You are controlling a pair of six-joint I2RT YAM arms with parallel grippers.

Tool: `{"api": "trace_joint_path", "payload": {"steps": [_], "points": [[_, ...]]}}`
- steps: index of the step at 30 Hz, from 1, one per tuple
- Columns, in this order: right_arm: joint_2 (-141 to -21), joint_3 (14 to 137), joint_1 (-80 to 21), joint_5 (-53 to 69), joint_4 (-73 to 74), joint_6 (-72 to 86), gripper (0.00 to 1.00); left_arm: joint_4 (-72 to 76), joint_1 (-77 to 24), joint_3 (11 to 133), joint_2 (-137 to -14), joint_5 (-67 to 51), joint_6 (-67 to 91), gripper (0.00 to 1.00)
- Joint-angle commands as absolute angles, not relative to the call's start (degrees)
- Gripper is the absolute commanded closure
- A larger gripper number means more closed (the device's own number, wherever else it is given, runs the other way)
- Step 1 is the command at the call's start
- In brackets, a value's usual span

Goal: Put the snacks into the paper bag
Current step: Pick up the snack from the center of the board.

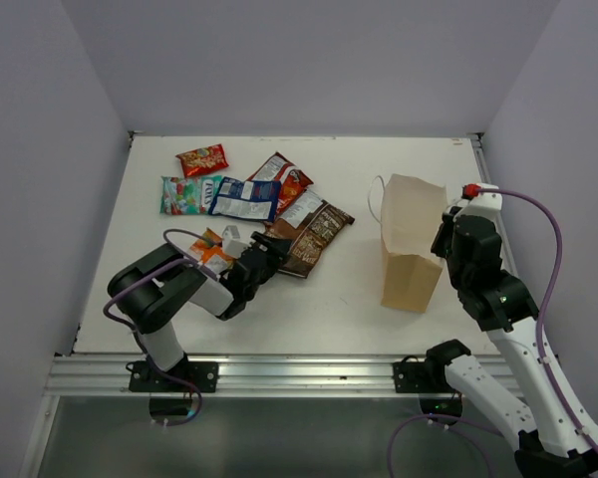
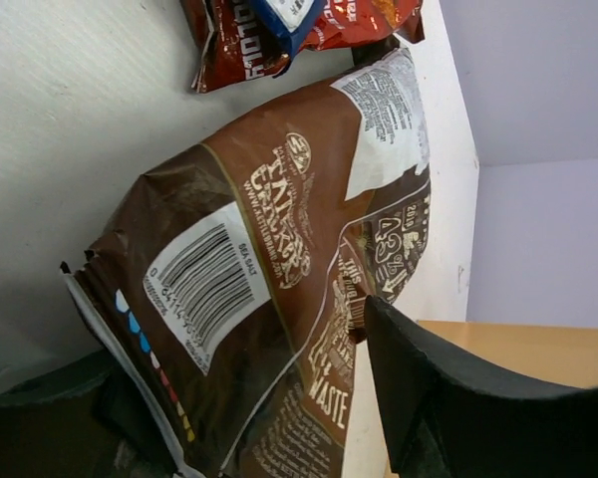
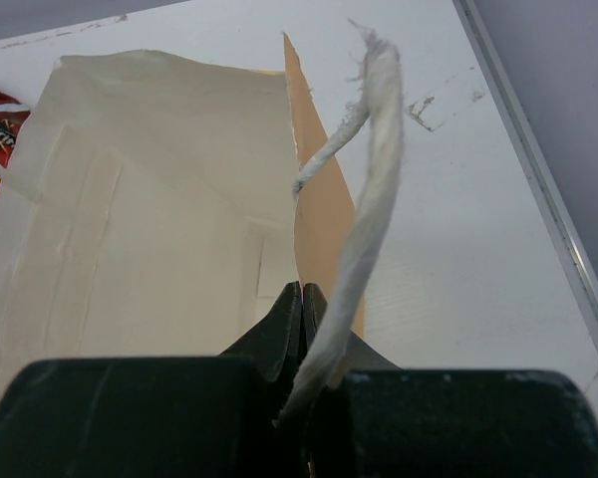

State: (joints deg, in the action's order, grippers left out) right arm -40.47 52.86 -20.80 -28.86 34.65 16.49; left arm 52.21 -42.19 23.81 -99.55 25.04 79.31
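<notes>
The dark brown packet (image 1: 314, 239) lies at the near edge of the snack pile. My left gripper (image 1: 264, 257) is low over its near end. In the left wrist view the jaws stand wide apart (image 2: 239, 358) with the dark brown packet (image 2: 249, 259) between them, and the right fingertip (image 2: 379, 324) touches its edge. The tan paper bag (image 1: 411, 249) stands upright at the right. My right gripper (image 1: 444, 237) is shut on its rim (image 3: 302, 289). The bag's pale inside (image 3: 159, 199) shows, and a white cord handle (image 3: 369, 179) drapes over one finger.
Other packets lie behind the brown one: red (image 1: 201, 159), teal-green (image 1: 184, 194), blue-white (image 1: 244, 197), a red one (image 1: 284, 179) and orange (image 1: 211, 247) beside my left wrist. Walls close the table (image 1: 339, 299) on three sides, and a metal rail (image 1: 279, 373) runs along the near edge.
</notes>
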Motion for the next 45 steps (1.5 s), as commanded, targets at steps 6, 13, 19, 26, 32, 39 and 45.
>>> {"api": "trace_joint_path", "payload": {"steps": [6, 13, 19, 26, 32, 39, 45], "points": [[-40.6, 52.6, -20.6, -28.0, 32.6, 15.7, 0.98, 52.6, -42.5, 25.2, -101.7, 29.8, 76.6, 0.66], [-40.5, 53.0, -20.6, -27.8, 32.9, 14.9, 0.99, 48.3, -42.4, 25.6, -95.6, 27.8, 71.9, 0.97], [-40.0, 53.9, -20.7, -26.2, 33.4, 13.3, 0.99, 39.7, -42.4, 27.3, -85.5, 23.8, 65.3, 1.0], [-40.0, 53.9, -20.7, -21.9, 33.0, 11.9, 1.0, 20.0, -42.5, 37.7, -72.8, 22.6, 55.4, 1.0], [-40.0, 54.3, -20.6, -17.3, 32.8, 10.5, 1.0, 4.3, -42.4, 50.3, -67.9, 20.0, 45.6, 1.0], [-39.9, 55.3, -20.6, -11.7, 32.3, 8.4, 1.0, -15.5, -42.4, 69.6, -68.8, 14.3, 37.3, 1.0], [-40.4, 55.7, -20.6, -4.8, 31.6, 6.9, 1.0, -26.4, -42.3, 85.1, -70.7, 8.7, 33.1, 1.0]]}}
